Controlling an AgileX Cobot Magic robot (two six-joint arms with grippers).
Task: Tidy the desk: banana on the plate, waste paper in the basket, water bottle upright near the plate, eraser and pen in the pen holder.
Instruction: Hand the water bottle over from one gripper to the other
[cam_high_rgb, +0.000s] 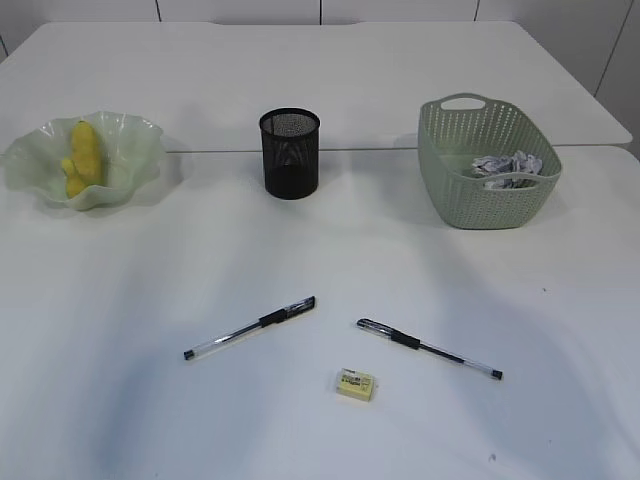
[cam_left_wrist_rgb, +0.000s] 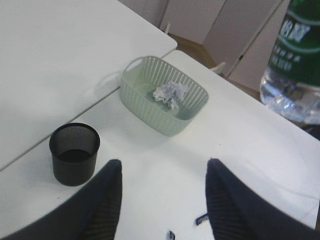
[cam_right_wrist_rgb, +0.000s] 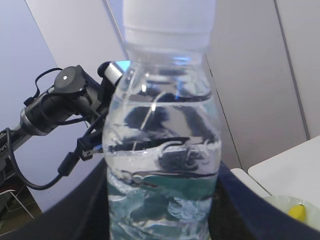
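The water bottle (cam_right_wrist_rgb: 162, 150) is held upright, cap up, between the right gripper (cam_right_wrist_rgb: 160, 210) fingers, above the desk (cam_high_rgb: 320, 260); the plate (cam_high_rgb: 30, 160) is seen far left.

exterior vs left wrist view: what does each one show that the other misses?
Only the exterior view: the banana lying in the plate, the eraser on the desk, and two pens, left pen and right pen, in full length.

Only the left wrist view: the left hand, open and holding nothing, and the water bottle at the frame's upper right edge.

Both: the pen holder, empty as far as can be seen, and the basket with the waste paper in it.
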